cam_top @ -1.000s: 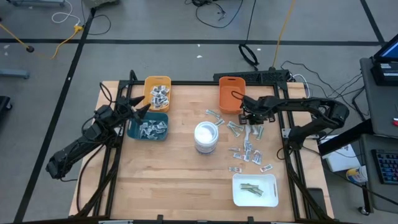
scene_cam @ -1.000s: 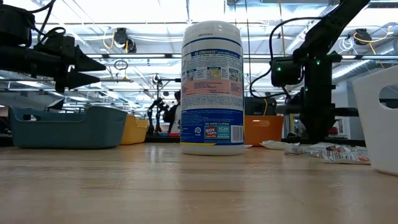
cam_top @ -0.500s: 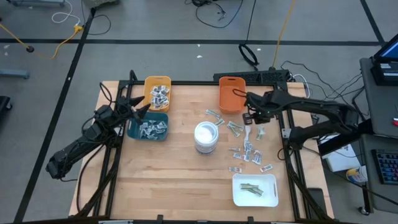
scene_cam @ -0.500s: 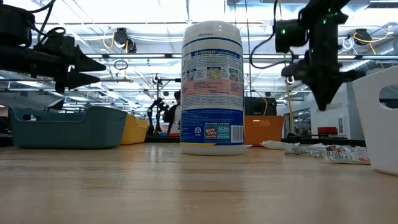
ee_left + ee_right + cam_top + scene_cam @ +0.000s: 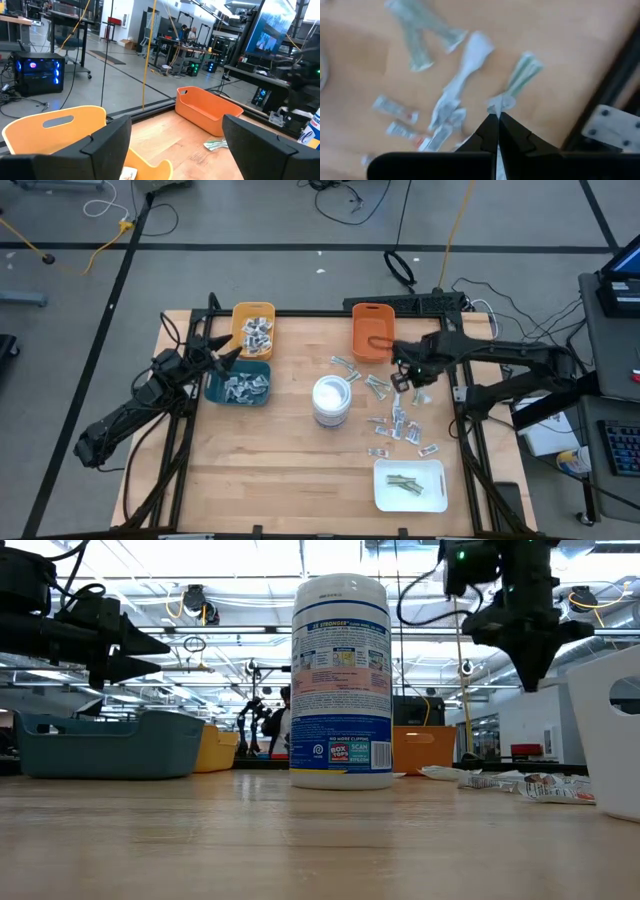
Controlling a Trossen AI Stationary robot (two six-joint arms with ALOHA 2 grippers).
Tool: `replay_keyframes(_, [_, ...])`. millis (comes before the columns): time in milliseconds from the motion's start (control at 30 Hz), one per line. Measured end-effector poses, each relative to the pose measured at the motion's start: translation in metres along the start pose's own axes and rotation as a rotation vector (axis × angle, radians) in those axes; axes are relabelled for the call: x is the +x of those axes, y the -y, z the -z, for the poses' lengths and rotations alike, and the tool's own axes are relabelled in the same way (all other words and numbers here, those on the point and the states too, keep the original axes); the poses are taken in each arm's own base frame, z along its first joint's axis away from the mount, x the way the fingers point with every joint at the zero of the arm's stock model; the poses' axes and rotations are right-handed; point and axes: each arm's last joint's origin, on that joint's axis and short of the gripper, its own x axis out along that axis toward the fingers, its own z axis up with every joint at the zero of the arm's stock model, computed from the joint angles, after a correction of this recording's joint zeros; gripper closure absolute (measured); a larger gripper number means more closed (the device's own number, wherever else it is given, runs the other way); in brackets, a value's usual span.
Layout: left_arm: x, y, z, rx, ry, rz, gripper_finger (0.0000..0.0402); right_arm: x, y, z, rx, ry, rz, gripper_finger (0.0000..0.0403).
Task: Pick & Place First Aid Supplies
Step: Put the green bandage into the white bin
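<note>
First aid supplies [image 5: 400, 420] lie scattered on the table's right half: white, silvery and pale-green packets [image 5: 520, 77]. My right gripper [image 5: 400, 377] hangs above them, pointing down, shut on a small white packet [image 5: 500, 104]; in the low view it [image 5: 527, 685] is well above the table. At the far left my left gripper [image 5: 228, 352] stands open and level above the teal bin [image 5: 240, 383], touching nothing. More packets lie in the teal bin and the yellow bin [image 5: 253, 328]. My right gripper pinches a thin white packet between its two fingers, coming from above and pointing down. Only a crumpled end [image 5: 501, 103] shows past the tips, and a pale sliver shows between the fingers [image 5: 512, 135]. The packet is lifted clear of the table.
A tall white wipes canister [image 5: 331, 400] stands at the table's middle. An orange bin [image 5: 372, 332] sits at the far edge, just beyond my right gripper. A white tray [image 5: 409, 484] with green strips lies at the near right. Bare wood spreads across the near left.
My right gripper has risen from table height among the scattered packets to well above them, staying shut and pointing down. The packets on the table have kept their places.
</note>
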Motion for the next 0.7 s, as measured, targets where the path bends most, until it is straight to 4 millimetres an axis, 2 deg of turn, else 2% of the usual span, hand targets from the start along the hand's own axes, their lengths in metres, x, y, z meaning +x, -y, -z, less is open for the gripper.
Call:
replay_keyframes(200, [0.0,0.0,0.0,0.0,0.0,0.0,0.0072,0.0,-0.024,0.04,-0.242,-0.003,-0.022,0.0403])
replay_keyframes(500, [0.0,0.0,0.0,0.0,0.0,0.0,0.0083,0.004,-0.063,0.122,-0.636,-0.031,-0.201,0.0403])
replay_keyframes(700, [0.0,0.0,0.0,0.0,0.0,0.0,0.0094,0.011,-0.079,0.173,-0.867,-0.034,-0.329,0.0403])
